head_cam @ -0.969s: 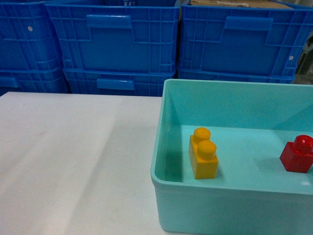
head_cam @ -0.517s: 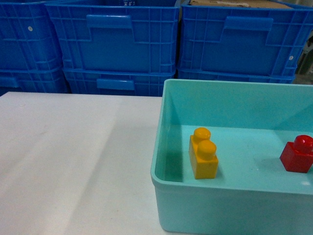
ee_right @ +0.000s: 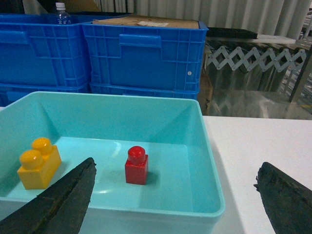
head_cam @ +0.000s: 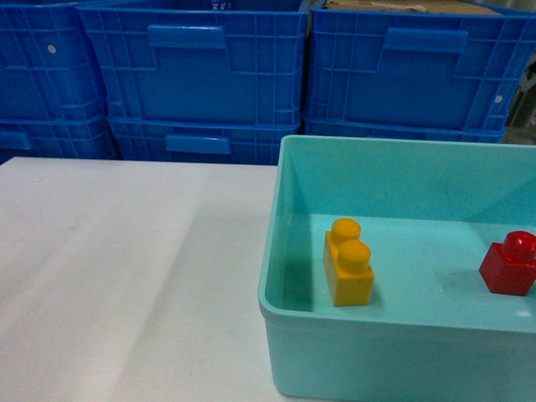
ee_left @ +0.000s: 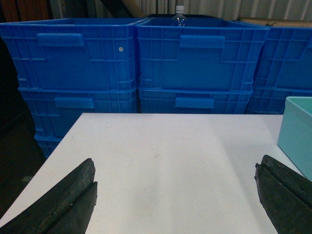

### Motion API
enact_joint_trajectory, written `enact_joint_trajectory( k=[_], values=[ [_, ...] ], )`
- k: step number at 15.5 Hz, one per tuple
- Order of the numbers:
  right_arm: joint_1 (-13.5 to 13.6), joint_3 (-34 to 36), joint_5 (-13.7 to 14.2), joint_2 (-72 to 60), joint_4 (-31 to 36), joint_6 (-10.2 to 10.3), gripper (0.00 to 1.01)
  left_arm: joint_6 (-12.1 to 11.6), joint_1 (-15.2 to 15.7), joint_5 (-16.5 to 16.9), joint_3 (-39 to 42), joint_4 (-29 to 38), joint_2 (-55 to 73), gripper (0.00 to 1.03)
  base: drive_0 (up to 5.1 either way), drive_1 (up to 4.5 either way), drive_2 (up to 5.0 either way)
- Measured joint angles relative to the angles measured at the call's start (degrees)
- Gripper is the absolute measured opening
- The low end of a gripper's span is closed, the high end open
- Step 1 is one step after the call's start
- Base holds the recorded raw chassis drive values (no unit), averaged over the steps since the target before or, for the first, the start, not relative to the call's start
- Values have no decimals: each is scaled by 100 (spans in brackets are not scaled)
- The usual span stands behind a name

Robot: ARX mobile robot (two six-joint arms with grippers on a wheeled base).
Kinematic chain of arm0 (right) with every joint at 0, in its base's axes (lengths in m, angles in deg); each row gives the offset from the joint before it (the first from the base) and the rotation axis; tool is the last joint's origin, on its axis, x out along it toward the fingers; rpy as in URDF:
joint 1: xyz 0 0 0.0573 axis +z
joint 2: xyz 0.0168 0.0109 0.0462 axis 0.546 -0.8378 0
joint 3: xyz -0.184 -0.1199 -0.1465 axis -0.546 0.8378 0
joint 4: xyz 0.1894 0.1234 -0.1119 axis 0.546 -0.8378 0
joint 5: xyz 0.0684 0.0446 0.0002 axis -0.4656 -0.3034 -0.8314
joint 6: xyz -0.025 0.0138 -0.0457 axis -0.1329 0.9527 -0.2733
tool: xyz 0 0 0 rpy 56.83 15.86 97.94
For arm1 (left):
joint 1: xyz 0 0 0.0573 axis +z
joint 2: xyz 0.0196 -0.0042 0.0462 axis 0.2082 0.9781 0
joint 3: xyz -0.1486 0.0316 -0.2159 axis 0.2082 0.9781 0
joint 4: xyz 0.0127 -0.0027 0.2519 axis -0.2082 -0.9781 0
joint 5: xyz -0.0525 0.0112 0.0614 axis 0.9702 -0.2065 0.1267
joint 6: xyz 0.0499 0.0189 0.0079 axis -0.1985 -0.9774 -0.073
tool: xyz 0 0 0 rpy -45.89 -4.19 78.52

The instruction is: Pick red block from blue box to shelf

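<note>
The red block (ee_right: 137, 165) stands upright on the floor of the blue box (ee_right: 209, 161), a pale turquoise tub. In the head view the red block (head_cam: 510, 264) is at the right edge, inside the blue box (head_cam: 276, 209). My right gripper (ee_right: 175, 168) is open, back from the tub's near wall, with nothing between its fingers. My left gripper (ee_left: 175, 168) is open over bare white table, left of the tub. Neither gripper shows in the head view. No shelf is in view.
A yellow-orange two-stud brick (head_cam: 349, 261) stands in the tub's left part. Dark blue ribbed crates (head_cam: 201, 75) are stacked behind the white table (head_cam: 126, 276). A metal scissor gate (ee_right: 253, 58) is at the back right.
</note>
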Motion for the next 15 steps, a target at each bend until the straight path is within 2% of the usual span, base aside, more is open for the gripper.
enact_joint_trajectory(
  k=[15],
  values=[
    [-2,0,0,0,0,0,98,0,0,0,0,0,0,98,0,0,0]
  ],
)
